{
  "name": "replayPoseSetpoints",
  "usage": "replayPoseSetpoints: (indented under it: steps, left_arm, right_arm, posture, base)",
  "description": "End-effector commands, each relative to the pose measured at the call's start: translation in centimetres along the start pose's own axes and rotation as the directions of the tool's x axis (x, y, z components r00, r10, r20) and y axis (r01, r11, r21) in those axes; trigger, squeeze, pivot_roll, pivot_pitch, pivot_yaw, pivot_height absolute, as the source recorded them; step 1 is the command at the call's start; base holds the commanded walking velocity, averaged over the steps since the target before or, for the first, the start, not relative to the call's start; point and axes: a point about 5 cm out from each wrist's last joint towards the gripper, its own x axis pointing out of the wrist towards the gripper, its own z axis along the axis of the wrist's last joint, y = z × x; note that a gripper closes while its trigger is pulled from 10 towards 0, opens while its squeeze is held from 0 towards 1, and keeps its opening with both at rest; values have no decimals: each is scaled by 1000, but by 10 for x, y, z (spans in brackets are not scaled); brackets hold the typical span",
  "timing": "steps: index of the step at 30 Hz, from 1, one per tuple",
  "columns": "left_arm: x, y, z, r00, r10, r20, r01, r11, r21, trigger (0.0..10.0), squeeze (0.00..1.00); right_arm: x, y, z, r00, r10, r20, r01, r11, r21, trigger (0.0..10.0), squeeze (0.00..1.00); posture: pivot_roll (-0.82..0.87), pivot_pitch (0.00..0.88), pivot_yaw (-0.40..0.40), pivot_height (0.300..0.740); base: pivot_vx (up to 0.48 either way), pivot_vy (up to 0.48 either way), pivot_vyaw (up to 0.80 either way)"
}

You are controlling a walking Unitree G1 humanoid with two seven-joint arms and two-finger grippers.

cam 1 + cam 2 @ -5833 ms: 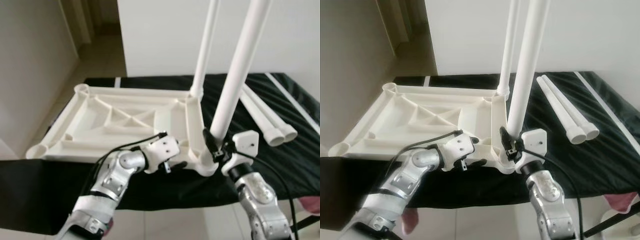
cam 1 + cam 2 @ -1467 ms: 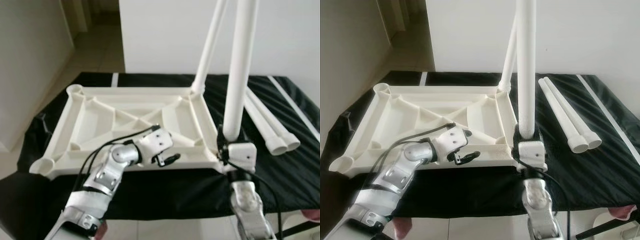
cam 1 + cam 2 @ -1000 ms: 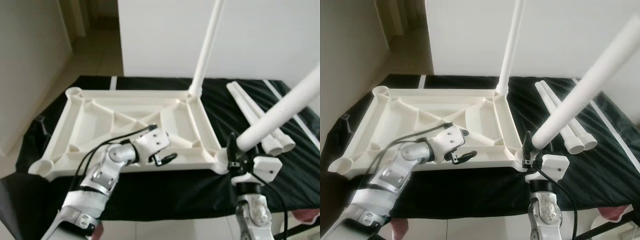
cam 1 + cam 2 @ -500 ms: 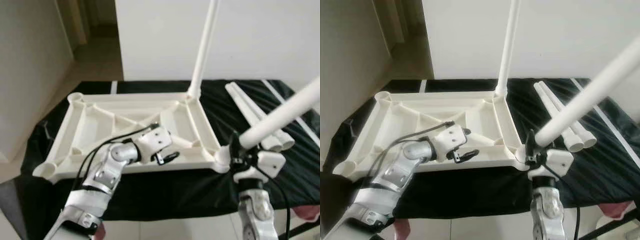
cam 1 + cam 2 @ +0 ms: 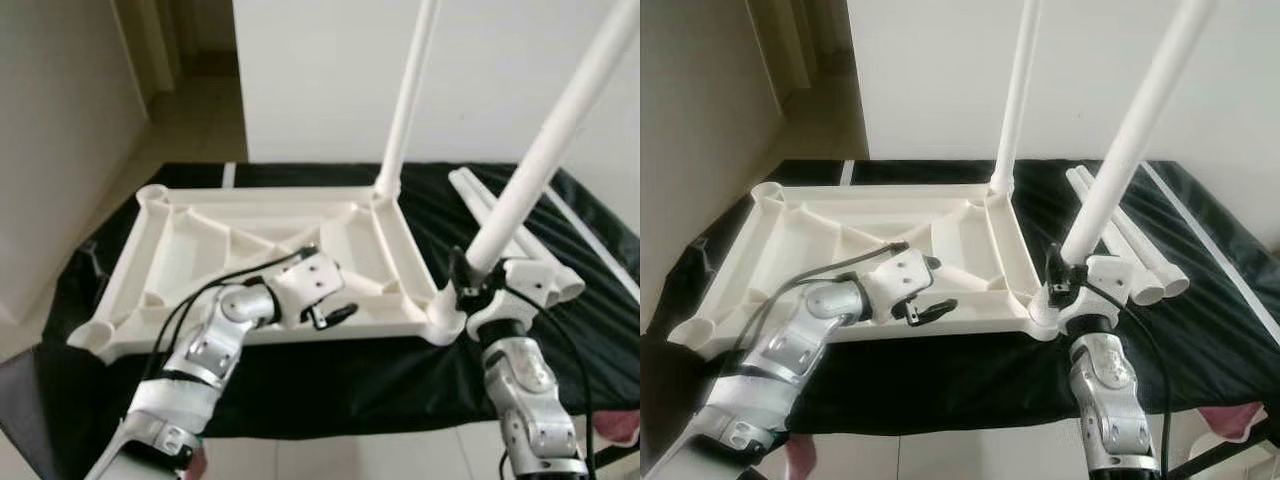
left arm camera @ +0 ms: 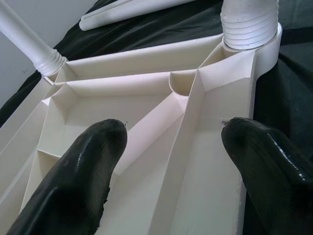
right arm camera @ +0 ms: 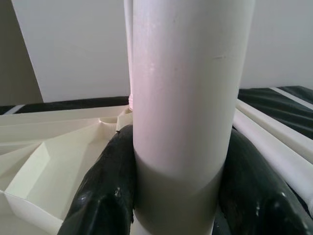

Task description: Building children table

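Observation:
An upside-down white plastic tabletop lies on a black-covered surface. One white leg stands upright in its far right corner socket. A second white leg sits in the near right corner socket, leaning to the right. My right gripper is shut on this leg just above the socket; its fingers press both sides. My left gripper hovers open over the tabletop's near ribs, its fingertips apart above the rib.
Two loose white legs lie side by side on the black cloth right of the tabletop. A white wall stands behind; tiled floor and a hallway lie at the far left. Something pink lies at the lower right.
The leg in my right gripper has swung from a steep rightward tilt back toward upright, still leaning right. The left gripper has risen and shifted a little.

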Motion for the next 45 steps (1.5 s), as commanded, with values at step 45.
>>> replayPoseSetpoints:
  steps: [45]
  left_arm:
    - [1,4,-1,998,67,-10,-67,998,6,10000,0]
  right_arm:
    - [-48,-40,-46,750,-656,-86,648,754,-104,10000,0]
  posture:
    - [33,0,16,740]
  base:
    - [0,0,0]
